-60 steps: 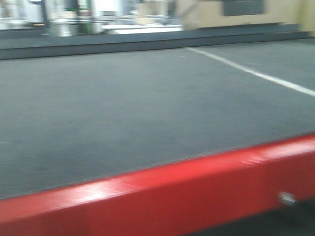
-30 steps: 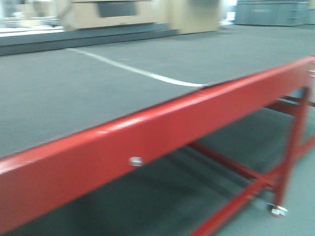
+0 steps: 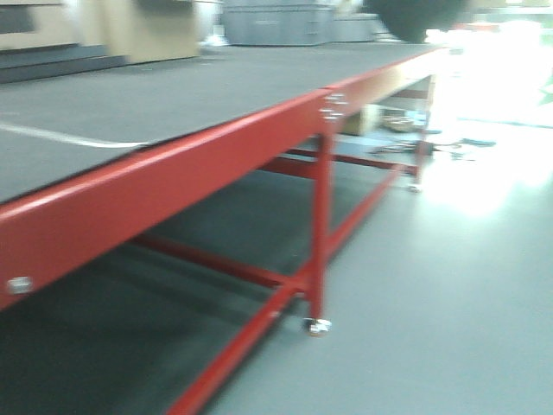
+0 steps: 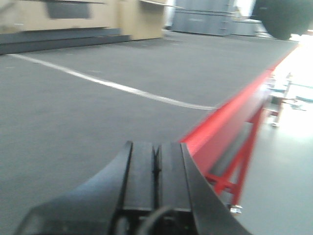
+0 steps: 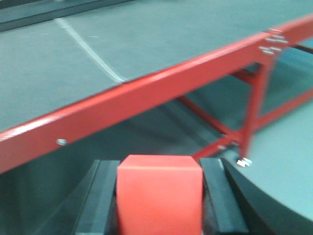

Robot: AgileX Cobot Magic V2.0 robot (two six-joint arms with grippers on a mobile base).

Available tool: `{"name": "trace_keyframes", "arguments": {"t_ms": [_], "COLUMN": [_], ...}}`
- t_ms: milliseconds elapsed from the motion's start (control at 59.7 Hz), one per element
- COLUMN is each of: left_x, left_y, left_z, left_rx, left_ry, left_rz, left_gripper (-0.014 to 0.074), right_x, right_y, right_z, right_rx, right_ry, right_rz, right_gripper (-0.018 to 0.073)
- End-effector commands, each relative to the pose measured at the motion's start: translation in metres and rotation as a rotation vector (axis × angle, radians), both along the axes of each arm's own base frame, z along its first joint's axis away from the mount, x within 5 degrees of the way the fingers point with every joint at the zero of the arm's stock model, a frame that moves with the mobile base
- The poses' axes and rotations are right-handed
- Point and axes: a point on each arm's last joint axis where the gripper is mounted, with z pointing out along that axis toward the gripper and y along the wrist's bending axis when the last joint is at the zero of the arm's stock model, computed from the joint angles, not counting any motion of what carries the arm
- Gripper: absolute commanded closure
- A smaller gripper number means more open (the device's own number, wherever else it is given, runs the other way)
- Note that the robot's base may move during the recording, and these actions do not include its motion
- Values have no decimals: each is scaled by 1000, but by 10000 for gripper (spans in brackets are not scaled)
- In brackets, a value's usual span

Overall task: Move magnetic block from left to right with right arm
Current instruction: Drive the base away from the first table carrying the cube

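Block (image 5: 159, 200) between both jaws of right pincer (image 5: 159, 166), flush against each.

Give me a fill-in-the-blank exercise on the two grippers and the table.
The right gripper is shut on the ____ magnetic block. The left gripper is ____, with nothing between its jaws. A ____ line crosses the grey top of the table.
Missing words: red; shut; white.

The picture's bottom edge is cutting off the magnetic block (image 5: 159, 196) and the right pincer (image 5: 159, 169) gripping it; blur is smearing the table's (image 3: 173, 177) red front edge.
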Motion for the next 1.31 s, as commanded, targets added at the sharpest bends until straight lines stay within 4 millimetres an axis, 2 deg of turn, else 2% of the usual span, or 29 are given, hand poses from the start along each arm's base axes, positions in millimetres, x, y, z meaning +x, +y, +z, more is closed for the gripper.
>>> {"name": "trace_keyframes", "arguments": {"t_ms": [0,1289], "left_x": [-2,-2], "left_y": [0,0], "left_z": [6,6], "left_rx": [-5,-5], "left_ry": [-95,-95], "left_rz": [-2,-2], "left_gripper": [713,713], "right_x": [0,0], "right_y": [0,0], "right_z": [16,16], "right_rx": [34,34], "right_ry": [-110,-110], "right_rz": [11,11], "right_gripper": [428,428]}}
